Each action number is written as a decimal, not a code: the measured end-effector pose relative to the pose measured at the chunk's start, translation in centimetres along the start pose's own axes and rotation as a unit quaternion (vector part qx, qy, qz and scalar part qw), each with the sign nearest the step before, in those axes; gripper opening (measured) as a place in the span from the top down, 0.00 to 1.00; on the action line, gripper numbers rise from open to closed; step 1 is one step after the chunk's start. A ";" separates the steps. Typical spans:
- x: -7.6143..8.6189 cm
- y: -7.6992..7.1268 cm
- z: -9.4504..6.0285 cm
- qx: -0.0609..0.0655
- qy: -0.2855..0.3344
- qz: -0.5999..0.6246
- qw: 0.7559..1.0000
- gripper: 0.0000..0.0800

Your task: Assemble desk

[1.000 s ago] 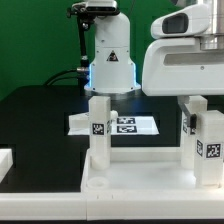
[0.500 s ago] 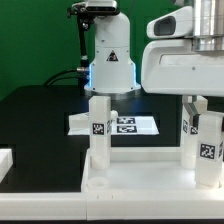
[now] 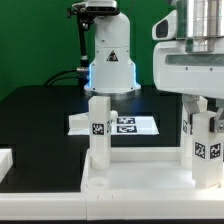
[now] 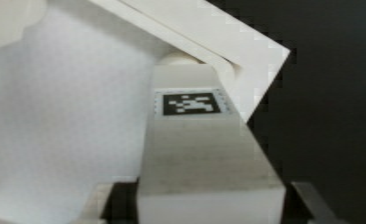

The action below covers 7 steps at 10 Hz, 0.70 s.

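Three tagged legs are seen standing on one desk panel (image 3: 130,180): the left leg (image 3: 98,128) alone, another behind on the right, the front right leg (image 3: 208,140) clasped by the pincer (image 4: 199,205).

You can see the end effector (image 3: 203,108) jaws, on both sides of the tagged leg (image 3: 207,140); the desk panel (image 3: 140,180) is cropped.
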State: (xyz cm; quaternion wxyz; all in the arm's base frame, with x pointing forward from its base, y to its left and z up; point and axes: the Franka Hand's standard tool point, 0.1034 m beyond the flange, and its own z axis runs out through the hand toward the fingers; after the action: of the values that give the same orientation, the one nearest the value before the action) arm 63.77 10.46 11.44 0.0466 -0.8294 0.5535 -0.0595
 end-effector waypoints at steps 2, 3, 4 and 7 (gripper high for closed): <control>-0.4 0.2 0.1 0.003 -0.024 0.208 0.978 0.64; -0.5 0.2 0.1 0.008 -0.031 0.244 0.969 0.64; -0.6 0.2 0.1 0.008 -0.031 0.222 0.974 0.55; -0.9 0.1 0.0 0.004 -0.014 0.033 0.999 0.25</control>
State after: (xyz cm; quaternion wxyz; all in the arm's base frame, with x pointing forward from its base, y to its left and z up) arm 63.37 11.24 11.36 0.0601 -0.8113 0.5795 -0.0484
